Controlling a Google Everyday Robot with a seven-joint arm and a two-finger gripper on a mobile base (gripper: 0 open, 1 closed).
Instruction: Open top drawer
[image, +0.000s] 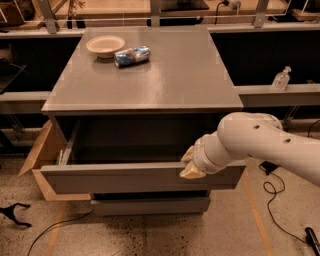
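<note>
Your gripper (191, 164) sits at the front of the top drawer (115, 179), a bit right of the middle, right on the top edge of its flat grey front. The front has no handle, so that edge is the only place to hold, and that is why the gripper is there. Its tan fingers (193, 173) look closed on the edge like a pinch, one inside the drawer and one outside. The white arm (260, 145) comes in from the right side of the view, level with the drawer, so it can pull straight out. The drawer is part way out of the grey cabinet (165, 75). You can see its dark inside, and nothing shows in there. I think the task is well along, but the drawer could come out more. Keep the next pull straight, because the hold is off to one side and the drawer could twist and stick. The bowl (105, 46) and the blue and silver can (132, 56) sit next to each other far back on the cabinet top, well apart from the gripper, so they are not in the way. A brown cardboard box (42, 155) stands just beside the cabinet on the left. It is beside the drawer, not in front of it, so it should not block the pull. The lower drawer (150, 205) is shut, so leave it alone.
</note>
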